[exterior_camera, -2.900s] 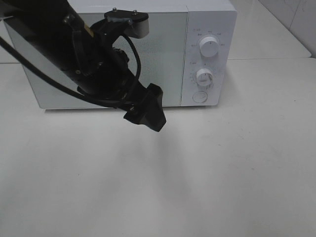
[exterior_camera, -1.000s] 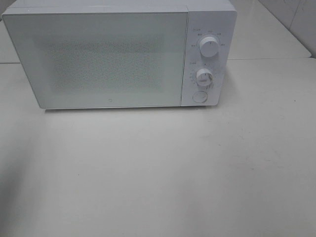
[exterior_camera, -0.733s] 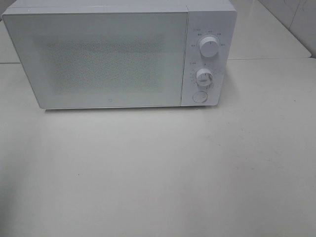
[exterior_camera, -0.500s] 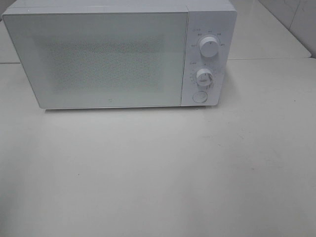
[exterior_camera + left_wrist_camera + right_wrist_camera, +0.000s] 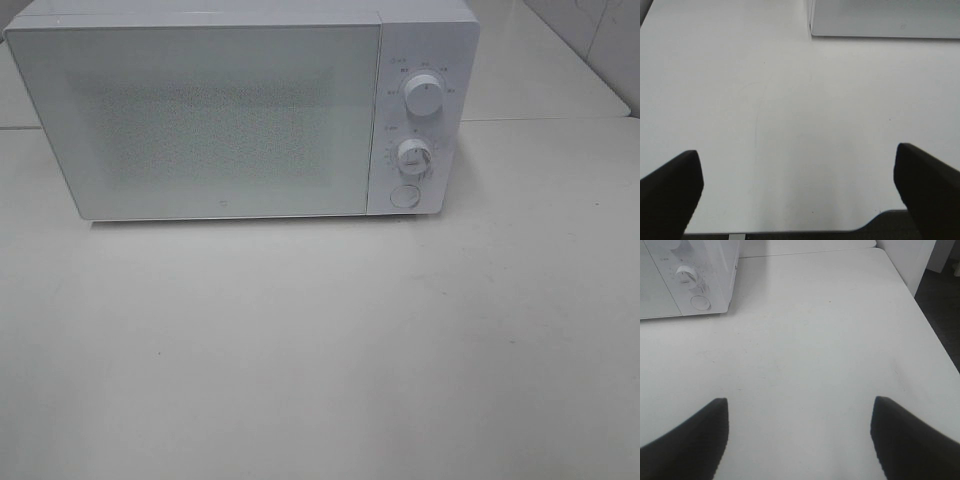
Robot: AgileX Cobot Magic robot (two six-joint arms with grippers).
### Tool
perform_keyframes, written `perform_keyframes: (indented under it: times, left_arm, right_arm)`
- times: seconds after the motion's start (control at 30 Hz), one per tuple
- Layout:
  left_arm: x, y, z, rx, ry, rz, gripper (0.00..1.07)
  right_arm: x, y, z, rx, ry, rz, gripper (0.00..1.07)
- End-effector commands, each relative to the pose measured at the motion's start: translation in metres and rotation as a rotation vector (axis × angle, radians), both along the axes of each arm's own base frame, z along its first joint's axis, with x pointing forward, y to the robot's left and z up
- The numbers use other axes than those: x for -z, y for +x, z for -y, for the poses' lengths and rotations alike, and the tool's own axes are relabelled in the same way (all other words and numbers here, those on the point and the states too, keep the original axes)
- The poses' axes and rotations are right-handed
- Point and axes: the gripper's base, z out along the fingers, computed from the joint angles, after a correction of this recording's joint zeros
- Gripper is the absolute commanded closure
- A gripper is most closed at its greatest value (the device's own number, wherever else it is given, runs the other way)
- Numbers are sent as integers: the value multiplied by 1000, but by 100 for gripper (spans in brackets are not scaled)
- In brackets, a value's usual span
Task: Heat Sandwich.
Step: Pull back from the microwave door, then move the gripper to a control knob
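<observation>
The sandwich and its pink plate are out of view in every frame. A white microwave [image 5: 240, 110] stands at the back of the table with its door shut; its corner shows in the left wrist view [image 5: 885, 20] and its dial side in the right wrist view [image 5: 687, 280]. My left gripper [image 5: 799, 200] is open and empty over the bare tabletop, near the table's front edge. My right gripper [image 5: 799, 440] is open and empty over the bare tabletop to the right of the microwave. Neither gripper shows in the exterior high view.
The microwave has two dials [image 5: 424, 95] and a round button [image 5: 404, 196] on its right panel. The white table [image 5: 330, 340] ends at a right edge [image 5: 935, 335] with dark floor beyond, and at a front edge [image 5: 790, 233].
The left arm, which stood in front of the microwave door 2.9 s ago, has left the exterior high view. Over the last second only the left arm has moved, drawing further back.
</observation>
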Motion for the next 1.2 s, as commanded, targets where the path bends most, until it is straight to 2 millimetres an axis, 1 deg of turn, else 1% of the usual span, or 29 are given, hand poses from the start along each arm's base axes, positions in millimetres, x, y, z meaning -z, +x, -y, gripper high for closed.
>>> perform_keyframes:
  times: [0.03,0.37,1.2]
  left_arm:
    - [0,-9,1,5,-8,70,8]
    - [1,-23,1,5,-4,156,8]
    - [0,-22,1,5,-4,151,8]
  right_arm:
    - [0,-3,0,0,0,39,32]
    - [0,-3,0,1,0,39,32]
    - [0,-3,0,0,0,38,32]
